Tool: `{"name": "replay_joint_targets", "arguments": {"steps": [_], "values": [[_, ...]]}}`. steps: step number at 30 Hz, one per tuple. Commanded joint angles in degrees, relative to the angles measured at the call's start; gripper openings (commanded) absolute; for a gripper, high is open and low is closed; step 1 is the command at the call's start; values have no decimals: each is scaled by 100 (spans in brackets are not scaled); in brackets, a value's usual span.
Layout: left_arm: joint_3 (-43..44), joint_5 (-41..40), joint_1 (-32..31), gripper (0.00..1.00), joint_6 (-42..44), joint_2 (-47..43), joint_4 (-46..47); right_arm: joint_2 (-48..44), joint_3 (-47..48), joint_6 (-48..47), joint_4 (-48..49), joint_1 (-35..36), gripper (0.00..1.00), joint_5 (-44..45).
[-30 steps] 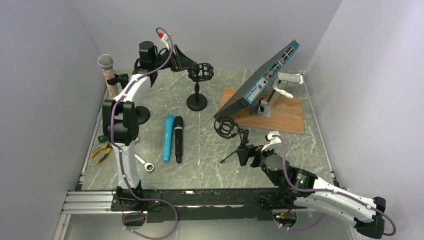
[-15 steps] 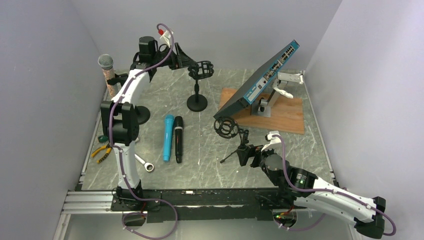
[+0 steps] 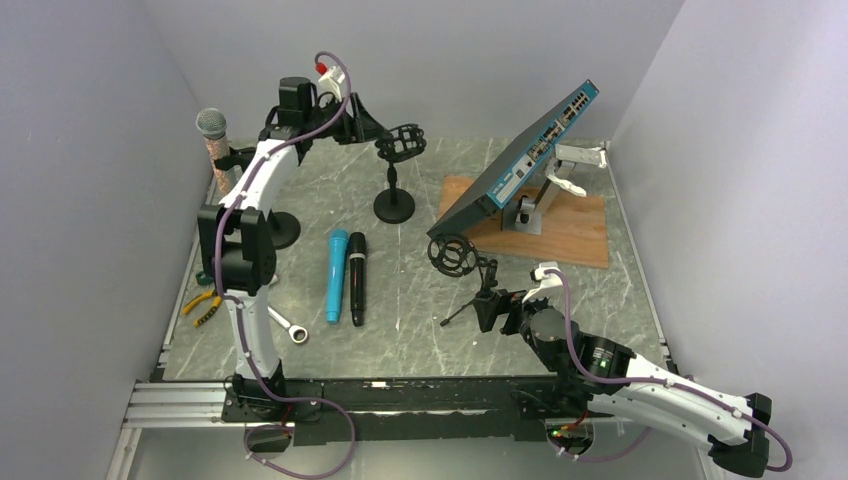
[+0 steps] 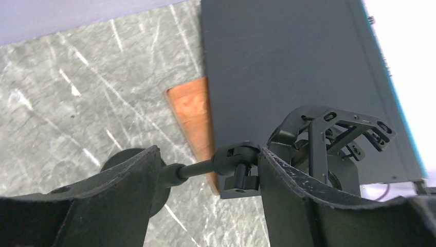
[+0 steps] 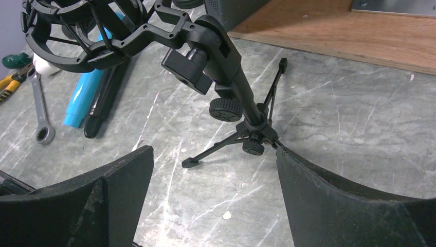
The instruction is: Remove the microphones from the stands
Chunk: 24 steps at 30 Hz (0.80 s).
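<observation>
Left gripper, fingers spread, straddles an empty shock-mount stand; right gripper gapes by the tripod stand. Next, likely: grasp the microphone (upright, far left).

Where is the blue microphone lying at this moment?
In the top view the blue microphone lies flat on the table, left of centre, with the black microphone alongside on its right and the wrench nearer the arms' bases.

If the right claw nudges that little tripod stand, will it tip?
Likely, yes: the tripod stand has thin legs under a bulky cradle leaning to one side, so it looks top-heavy. It probably also slides on the smooth table.
</observation>
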Motion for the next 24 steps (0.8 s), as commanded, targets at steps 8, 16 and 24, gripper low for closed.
{"name": "replay_joint_targets", "arguments": {"steps": [8,16,24], "values": [[-1019,-1683,17,71,879,554,-784,-50,119,11,178,24,91,50],[-449,-1774,8,78,971,442,-1252,16,135,-23,204,24,91,19],[890,-2050,17,87,995,-83,-2256,55,141,-21,213,24,91,32]]}}
